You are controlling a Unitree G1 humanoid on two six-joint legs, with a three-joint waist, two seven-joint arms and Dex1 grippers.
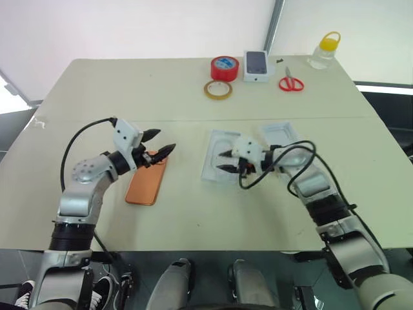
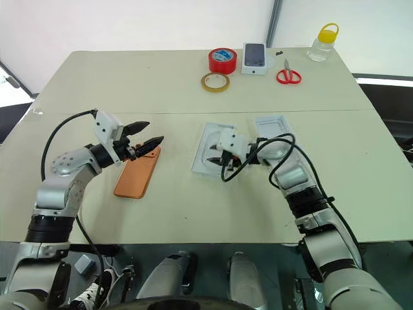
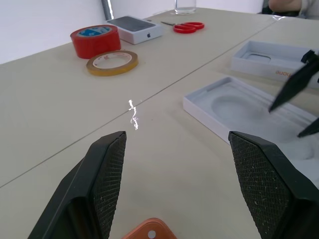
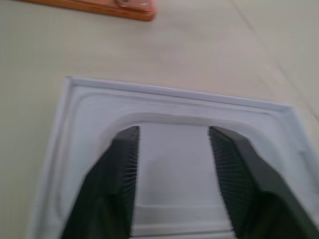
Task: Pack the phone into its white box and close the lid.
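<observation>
The orange phone (image 1: 147, 179) lies flat on the table at the left. My left gripper (image 1: 164, 141) hovers open just over its far end, and the phone's corner (image 3: 152, 230) peeks in below the fingers. The white box's tray with a rounded oblong recess lies at the middle. My right gripper (image 1: 221, 161) is open right above it with nothing between its fingers (image 4: 122, 169). The lid (image 1: 282, 134), a deeper white shell with orange lettering on its wall, sits open side up behind my right wrist.
At the table's far side sit a red tape roll (image 1: 224, 67), a tan tape ring (image 1: 218, 90), a small white box (image 1: 256, 66) with a dark phone picture, red scissors (image 1: 291, 82) and a yellow-capped bottle (image 1: 326, 50). A seam crosses the tabletop (image 1: 97, 97).
</observation>
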